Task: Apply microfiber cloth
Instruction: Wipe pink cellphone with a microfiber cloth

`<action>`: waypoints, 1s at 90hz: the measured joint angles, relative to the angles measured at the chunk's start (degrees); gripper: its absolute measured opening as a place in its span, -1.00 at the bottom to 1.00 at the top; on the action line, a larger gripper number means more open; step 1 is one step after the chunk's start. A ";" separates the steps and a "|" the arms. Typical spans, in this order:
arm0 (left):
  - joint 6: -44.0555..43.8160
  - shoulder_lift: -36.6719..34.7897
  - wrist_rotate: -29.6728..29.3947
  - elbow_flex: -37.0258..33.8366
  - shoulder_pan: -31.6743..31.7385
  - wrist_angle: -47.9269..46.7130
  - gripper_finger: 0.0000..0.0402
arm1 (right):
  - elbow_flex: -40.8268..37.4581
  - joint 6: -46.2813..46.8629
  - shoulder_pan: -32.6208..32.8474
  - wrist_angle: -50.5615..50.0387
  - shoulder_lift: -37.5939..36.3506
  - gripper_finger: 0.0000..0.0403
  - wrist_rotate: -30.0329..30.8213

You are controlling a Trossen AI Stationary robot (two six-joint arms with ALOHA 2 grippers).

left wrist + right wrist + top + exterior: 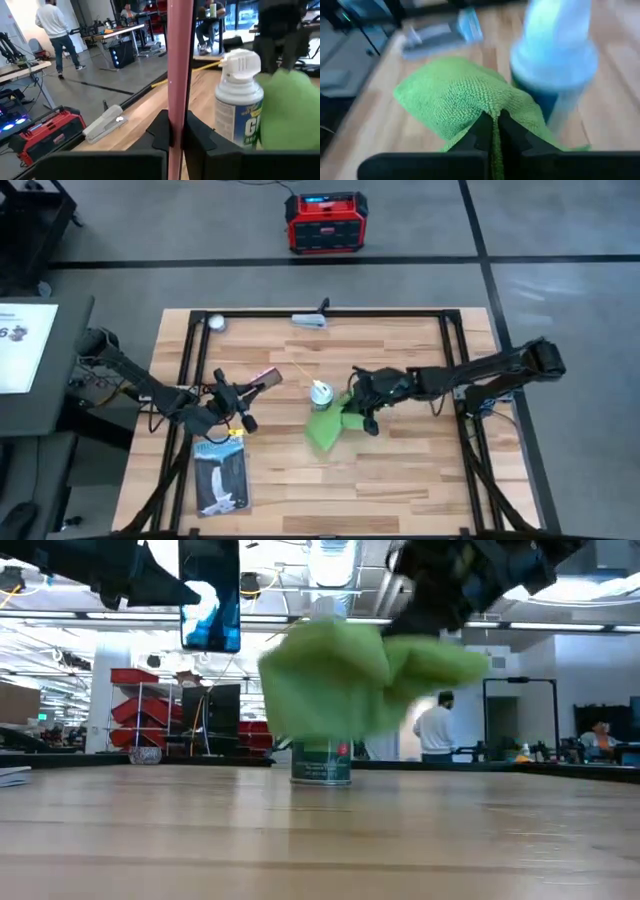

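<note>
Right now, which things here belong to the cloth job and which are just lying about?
In use: cloth, pinched in right gripper; pink phone, held in left gripper.
Lying about: spray can, booklet, stapler, ball.

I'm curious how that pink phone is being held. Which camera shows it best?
The left wrist view: the left tool pinches the pink phone edge-on, close up. The high view shows it small beside that tool. The low view shows its lit screen, raised. The right wrist view shows no phone.
</note>
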 joint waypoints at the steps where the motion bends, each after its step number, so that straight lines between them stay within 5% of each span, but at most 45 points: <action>1: 0.04 0.00 0.01 0.00 0.00 0.17 -0.99 | 0.31 -0.14 0.24 0.05 -0.23 -1.00 0.28; 32: 5.87 0.02 2.56 0.00 -0.07 11.46 -0.99 | 12.09 -7.97 6.69 -1.13 3.24 -1.00 5.50; 72: 12.78 0.02 6.43 0.02 0.43 18.73 -0.99 | 29.78 -18.27 1.52 6.76 17.97 -1.00 5.00; 90: 13.16 0.02 7.45 0.02 0.63 18.70 -0.99 | 41.63 -21.10 -0.94 6.24 25.31 -1.00 -0.88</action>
